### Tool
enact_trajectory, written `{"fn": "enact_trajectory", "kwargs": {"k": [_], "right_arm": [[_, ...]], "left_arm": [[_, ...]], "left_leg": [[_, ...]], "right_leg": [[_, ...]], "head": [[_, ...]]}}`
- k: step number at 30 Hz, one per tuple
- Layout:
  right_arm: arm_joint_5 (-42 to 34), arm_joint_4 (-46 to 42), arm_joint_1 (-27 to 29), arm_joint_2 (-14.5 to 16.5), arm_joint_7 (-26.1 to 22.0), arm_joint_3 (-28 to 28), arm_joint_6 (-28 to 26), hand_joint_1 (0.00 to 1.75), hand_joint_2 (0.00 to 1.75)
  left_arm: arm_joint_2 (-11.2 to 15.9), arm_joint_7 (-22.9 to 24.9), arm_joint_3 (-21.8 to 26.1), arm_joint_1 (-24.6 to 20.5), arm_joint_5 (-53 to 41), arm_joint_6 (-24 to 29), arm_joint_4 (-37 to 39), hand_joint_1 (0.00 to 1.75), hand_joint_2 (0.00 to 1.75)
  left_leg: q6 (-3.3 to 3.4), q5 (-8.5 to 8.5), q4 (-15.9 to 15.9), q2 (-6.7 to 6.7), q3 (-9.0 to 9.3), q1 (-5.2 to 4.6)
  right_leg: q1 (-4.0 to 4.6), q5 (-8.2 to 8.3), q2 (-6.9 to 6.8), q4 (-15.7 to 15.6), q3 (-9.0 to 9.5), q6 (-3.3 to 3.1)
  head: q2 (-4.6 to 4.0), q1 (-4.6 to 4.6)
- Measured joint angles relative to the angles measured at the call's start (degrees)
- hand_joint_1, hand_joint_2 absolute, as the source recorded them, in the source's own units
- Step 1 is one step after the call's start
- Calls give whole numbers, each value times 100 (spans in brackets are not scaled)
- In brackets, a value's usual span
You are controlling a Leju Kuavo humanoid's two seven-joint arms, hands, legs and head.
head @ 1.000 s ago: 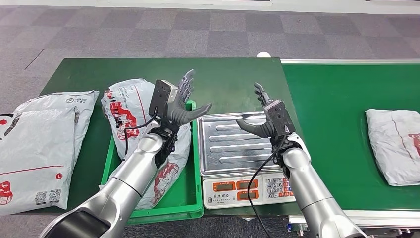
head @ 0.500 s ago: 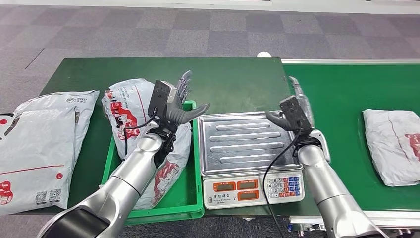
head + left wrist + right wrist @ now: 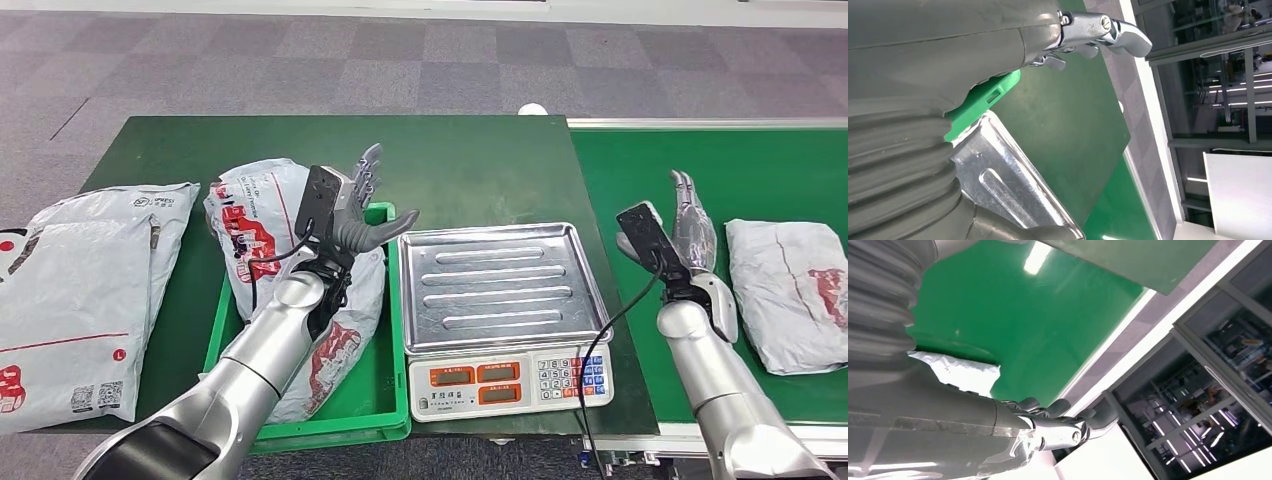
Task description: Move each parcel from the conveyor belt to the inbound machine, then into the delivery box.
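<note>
Currently the right hand (image 3: 690, 235) hangs above the green conveyor belt (image 3: 660, 160), just beside the near edge of a grey parcel (image 3: 790, 290) with red print that lies flat on the belt. Its fingers are stretched out and apart, and it holds nothing; no contact with the parcel is visible. In the right wrist view the same hand (image 3: 1058, 427) shows its fingers extended over the green belt surface (image 3: 1023, 325), with a corner of the parcel (image 3: 960, 372) just behind the ribbed cover.

The left hand (image 3: 360, 205) is raised over the far end of the green plastic bin (image 3: 225, 330), between the bin and the weighing scale (image 3: 495, 310). Its fingers are spread, the thumb points toward the scale, and it grips nothing. In the left wrist view a fingertip (image 3: 1128, 37) stands over the dark green table (image 3: 1068, 125), with the bin's edge (image 3: 993, 90) and the scale's ribbed steel pan (image 3: 1008, 185) below it.

A grey mailer bag (image 3: 270, 225) with red lettering lies in the bin, its upper end leaning over the bin's far rim onto the table (image 3: 450, 160). Two more grey bags (image 3: 85, 290) lie overlapped at the table's left end, well apart from both hands. The scale's steel pan (image 3: 495, 280) is bare, and its front panel carries three orange displays and a keypad (image 3: 565, 375).
</note>
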Motion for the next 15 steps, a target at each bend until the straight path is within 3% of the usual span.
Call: {"fn": "enact_trajectory", "kwargs": {"k": [3,11,15], "right_arm": [[209,67,-7,-37,151,-1,-113,0,175],[1892,694,-64,-424,1301,-49,-857,0,175],[2900,1213,-118,-657,2265,-95,-804,0,175]], "left_arm": [[3,0,0,7,-2,4,-13,0,175],[73,43,0,212,-46,77,-272,0,175],[104,94,0,278,-123,66,-406,0,175]], "left_leg": [[0,0,0,-1,0,0],[4,-3,2,-5,-6,-2],[8,-2,3,-16,-10,-3]], "right_leg": [[-1,0,-1,0,0,0],[-3,0,-6,-5,-1,1],[-2,0,-21,-7,-1,3]], "head": [[0,0],[0,0],[0,-1]]}}
